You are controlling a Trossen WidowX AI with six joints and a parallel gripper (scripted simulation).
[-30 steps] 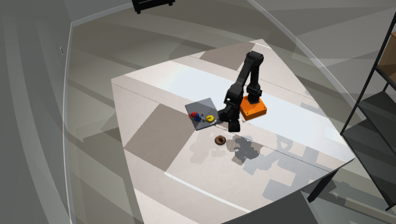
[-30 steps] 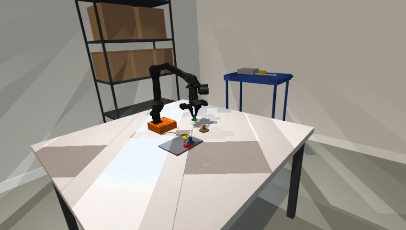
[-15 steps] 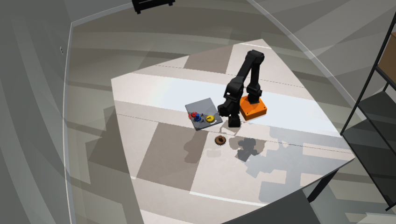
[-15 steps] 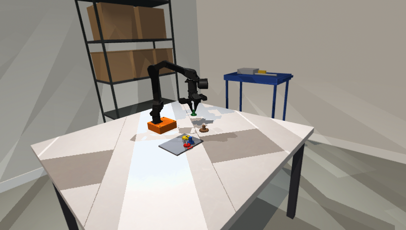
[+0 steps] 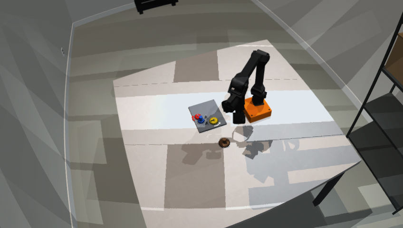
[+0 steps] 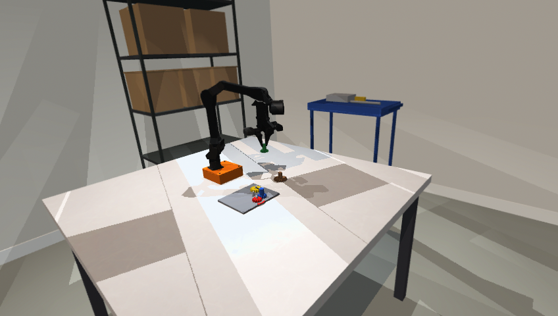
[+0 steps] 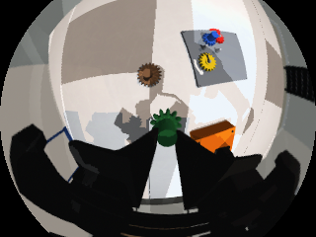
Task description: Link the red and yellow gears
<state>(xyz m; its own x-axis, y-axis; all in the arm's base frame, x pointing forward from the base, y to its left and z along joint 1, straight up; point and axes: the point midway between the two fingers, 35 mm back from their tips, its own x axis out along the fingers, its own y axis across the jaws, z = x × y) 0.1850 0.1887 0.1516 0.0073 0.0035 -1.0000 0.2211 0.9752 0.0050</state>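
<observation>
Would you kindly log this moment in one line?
gripper: shut on green gear | blue gear: on board | brown gear: on table

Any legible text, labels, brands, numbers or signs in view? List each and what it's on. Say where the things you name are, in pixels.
No readable text in any view. Signs only:
Red arrow (image 5: 193,118) (image 6: 260,203): on the grey board (image 5: 203,108) (image 6: 239,201) (image 7: 222,74), beside the red gear.
White arrow (image 5: 219,123) (image 7: 197,67): on the board, beside the yellow gear.
Any finer marks are too small to read.
</observation>
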